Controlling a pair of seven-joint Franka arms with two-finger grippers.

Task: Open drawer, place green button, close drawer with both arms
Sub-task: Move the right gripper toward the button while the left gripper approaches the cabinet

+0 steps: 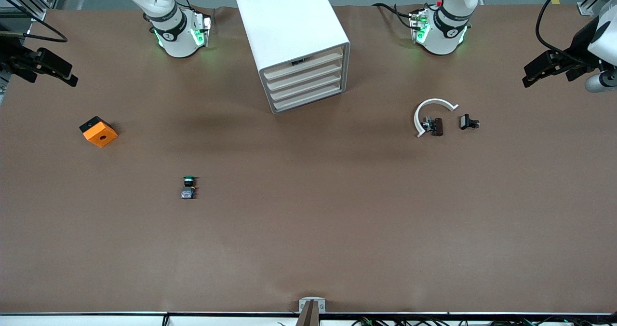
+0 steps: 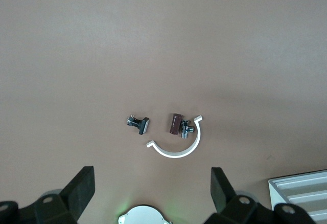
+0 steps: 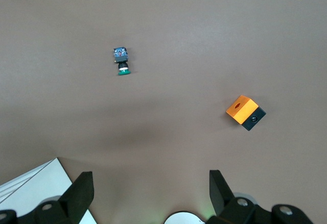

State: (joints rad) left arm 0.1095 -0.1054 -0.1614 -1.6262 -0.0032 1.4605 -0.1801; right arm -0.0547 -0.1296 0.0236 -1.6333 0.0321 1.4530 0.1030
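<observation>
White four-drawer cabinet [image 1: 294,39] stands on the brown table [image 1: 308,249] between the two arm bases, slat fronts angled toward the front camera. All four drawers flush; top drawer [image 1: 304,64] closed like the rest.

Button [image 1: 188,187] lies on its side in open table, well nearer the front camera than the cabinet and toward the right arm's end. Green cap points toward the cabinet side, square base toward the camera. Right wrist view shows it too [image 3: 121,61], nothing touching it.

Orange square block [image 1: 99,131] with a hole sits farther toward the right arm's end, well apart from the button; also in the right wrist view [image 3: 246,112].

Toward the left arm's end: a white arc [image 1: 432,114] with a dark clip [image 1: 435,126] at its open side, and a second small black clip [image 1: 468,122] just beside, apart from it. Same group seen from the left wrist [image 2: 179,142].

Nothing lies between the button and the cabinet front.

Left gripper [image 2: 153,188] is raised over the table above the clips, fingers spread wide, holding nothing. Right gripper [image 3: 150,191] is raised over the right arm's end of the table, fingers likewise wide apart, holding nothing. Both arms wait.
</observation>
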